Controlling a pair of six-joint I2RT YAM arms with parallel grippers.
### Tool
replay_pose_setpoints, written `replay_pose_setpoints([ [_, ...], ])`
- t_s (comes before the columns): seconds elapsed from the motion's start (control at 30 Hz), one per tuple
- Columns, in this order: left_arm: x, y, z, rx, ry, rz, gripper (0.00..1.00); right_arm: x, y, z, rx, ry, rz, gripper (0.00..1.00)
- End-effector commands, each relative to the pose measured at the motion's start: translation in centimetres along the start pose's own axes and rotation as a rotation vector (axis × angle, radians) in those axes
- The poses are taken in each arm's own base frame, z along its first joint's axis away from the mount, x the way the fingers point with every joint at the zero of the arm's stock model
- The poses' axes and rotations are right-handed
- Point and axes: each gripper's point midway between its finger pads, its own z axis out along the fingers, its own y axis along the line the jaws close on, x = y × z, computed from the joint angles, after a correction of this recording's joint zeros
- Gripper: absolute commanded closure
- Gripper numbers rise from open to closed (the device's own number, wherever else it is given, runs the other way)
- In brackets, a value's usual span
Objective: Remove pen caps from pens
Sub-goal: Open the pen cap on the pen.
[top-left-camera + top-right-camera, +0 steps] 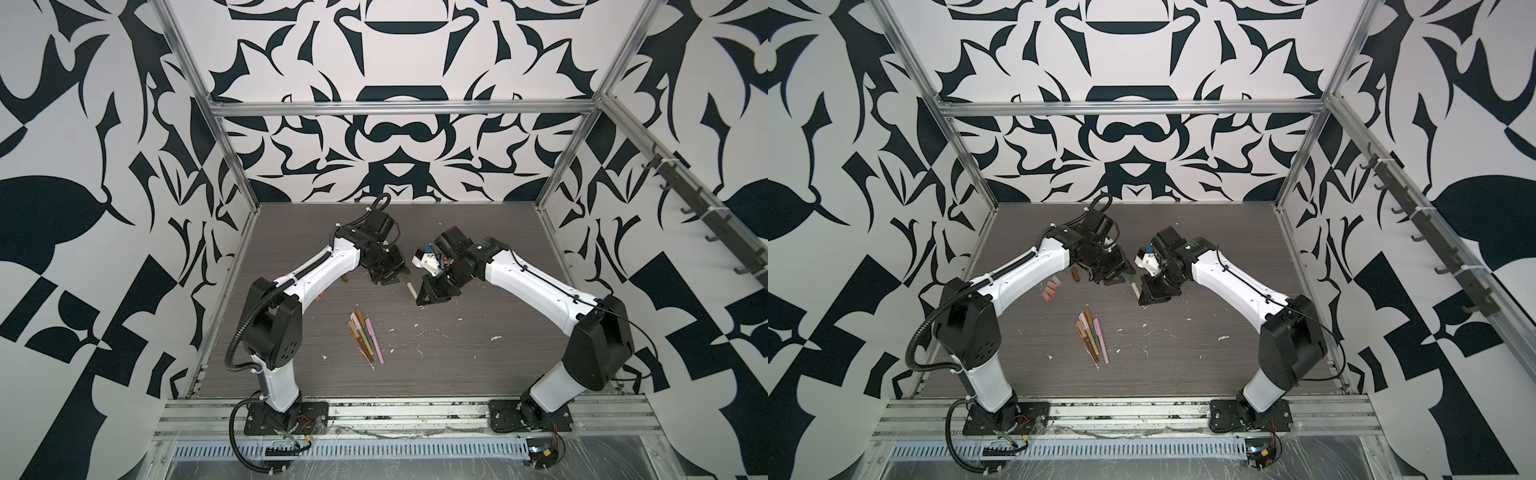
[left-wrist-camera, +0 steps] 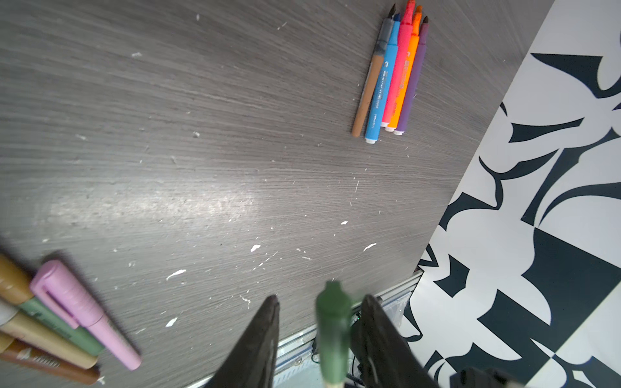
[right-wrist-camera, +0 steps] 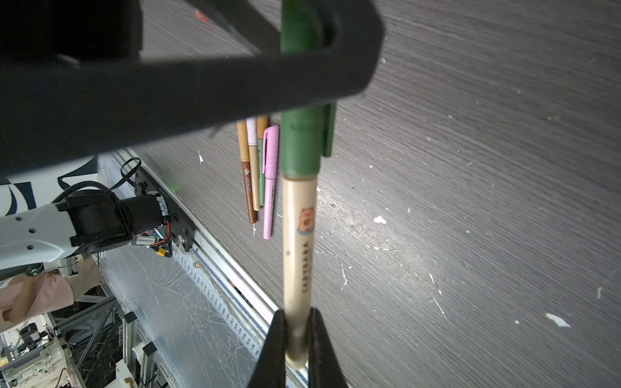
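Note:
My right gripper (image 3: 297,312) is shut on the lower end of a cream pen (image 3: 299,242) and holds it above the table in both top views (image 1: 410,287) (image 1: 1133,287). A green pen cap (image 3: 302,144) (image 2: 332,322) sits on its other end. My left gripper (image 2: 322,299) (image 1: 395,278) stands open around this cap, with a clear gap on one side. Several capped pens (image 1: 365,336) (image 2: 60,319) lie bundled mid-table. Several uncapped pens (image 2: 393,74) lie side by side on the right side of the table. Loose pen caps (image 1: 1050,289) rest beside the left arm.
A brown cap (image 1: 1075,274) lies close to the left gripper. White flecks (image 1: 494,338) dot the grey wood-grain table (image 1: 457,365). An aluminium rail (image 1: 395,411) runs along the front edge, and patterned walls (image 1: 124,249) close in the sides and back.

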Motion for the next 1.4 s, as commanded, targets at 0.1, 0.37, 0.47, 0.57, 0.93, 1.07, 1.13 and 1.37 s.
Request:
replay_pose_setpoints([
  [0.1, 0.1, -0.2, 0.4, -0.014, 0.027, 0.004, 0.82, 0.1, 0.9, -1.2, -0.005, 0.004, -0.026, 1.00],
  [0.37, 0.0, -0.8, 0.5, 0.009, 0.031, 0.016, 1.00, -0.4, 1.3, -1.6, -0.018, -0.025, -0.036, 0.69],
  [0.47, -0.1, -1.2, 0.3, 0.024, 0.025, 0.022, 1.00, -1.1, 2.1, -1.6, -0.063, -0.061, -0.048, 0.57],
  [0.57, -0.2, -1.5, 0.2, 0.038, 0.016, 0.020, 1.00, -1.6, 1.8, -1.2, -0.068, -0.072, -0.030, 0.57],
  [0.93, -0.3, -2.2, 0.2, 0.087, 0.009, 0.006, 1.00, -1.0, 0.5, -0.1, -0.044, -0.048, 0.014, 0.72],
  [1.07, -0.5, -2.5, 0.0, 0.100, 0.000, 0.005, 1.00, -0.9, 0.2, 0.0, -0.041, -0.042, 0.021, 0.74],
  [1.13, -0.5, -2.6, -0.1, 0.103, -0.004, 0.004, 1.00, -0.9, 0.3, -0.1, -0.046, -0.045, 0.021, 0.80],
  [1.37, -1.1, -2.6, -0.2, 0.109, -0.018, -0.007, 1.00, -0.9, 0.1, 0.1, -0.038, -0.037, 0.022, 1.00],
])
